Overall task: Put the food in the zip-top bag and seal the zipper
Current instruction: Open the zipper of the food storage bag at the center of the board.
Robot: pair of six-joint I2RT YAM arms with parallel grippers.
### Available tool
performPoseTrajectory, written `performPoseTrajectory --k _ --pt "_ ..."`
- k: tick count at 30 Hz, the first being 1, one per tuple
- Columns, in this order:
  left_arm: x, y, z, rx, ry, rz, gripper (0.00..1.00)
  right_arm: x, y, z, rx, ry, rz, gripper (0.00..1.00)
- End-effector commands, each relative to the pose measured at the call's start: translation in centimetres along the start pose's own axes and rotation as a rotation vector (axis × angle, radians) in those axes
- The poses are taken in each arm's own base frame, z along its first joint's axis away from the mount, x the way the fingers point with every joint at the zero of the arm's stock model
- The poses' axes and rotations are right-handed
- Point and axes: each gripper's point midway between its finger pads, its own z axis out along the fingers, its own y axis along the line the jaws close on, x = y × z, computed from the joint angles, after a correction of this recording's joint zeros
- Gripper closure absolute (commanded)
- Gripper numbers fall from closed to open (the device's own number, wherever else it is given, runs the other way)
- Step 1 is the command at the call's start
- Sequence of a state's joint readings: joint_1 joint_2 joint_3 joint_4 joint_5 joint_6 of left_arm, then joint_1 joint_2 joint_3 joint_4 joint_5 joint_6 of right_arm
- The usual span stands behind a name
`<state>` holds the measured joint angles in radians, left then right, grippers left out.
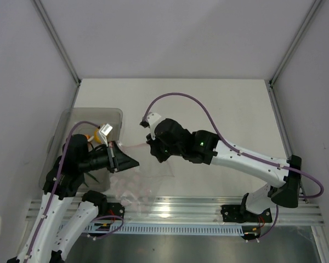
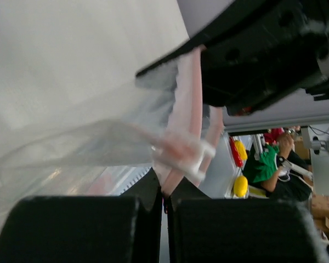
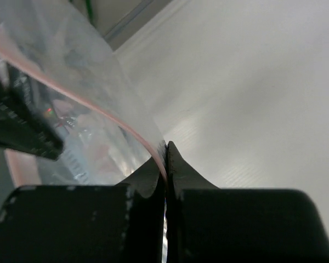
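Pinching the zipper (image 2: pixel 189 98) between closed jaws, left gripper (image 2: pixel 164 189) and right gripper (image 3: pixel 165 150) stretch the zip-top bag (image 1: pixel 134 186) mouth taut, likely for sealing.

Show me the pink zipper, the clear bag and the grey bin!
zipper (image 2: pixel 189 93), left wrist view, middle of the pink strip.
bag (image 2: pixel 82 145), left wrist view, crinkly clear side.
bin (image 1: pixel 68 118), top external view, bare far-left corner.

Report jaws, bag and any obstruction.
Left gripper jaws shut on zipper. Right gripper jaws shut on it too. Zip-top bag stretched between them. No obstruction seen.
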<state>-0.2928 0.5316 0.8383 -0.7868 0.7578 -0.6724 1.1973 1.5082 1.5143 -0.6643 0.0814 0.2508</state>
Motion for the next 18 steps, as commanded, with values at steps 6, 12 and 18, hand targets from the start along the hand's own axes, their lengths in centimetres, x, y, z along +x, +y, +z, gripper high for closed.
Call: performPoseTrajectory --k 6,12,18 --pt "-2.3 -6.0 0.2 0.276 0.029 0.112 0.99 -3.1 -9.5 -6.6 0.436 -0.159 0.158 1.00" --pt "-2.8 -5.1 3.2 0.225 0.086 0.041 0.99 -2.3 -11.9 -10.0 0.615 -0.168 0.150 1.00" --pt "-1.8 -3.5 7.5 0.152 0.179 -0.008 1.00 -0.4 -12.7 -11.8 0.762 -0.135 0.094 1.00"
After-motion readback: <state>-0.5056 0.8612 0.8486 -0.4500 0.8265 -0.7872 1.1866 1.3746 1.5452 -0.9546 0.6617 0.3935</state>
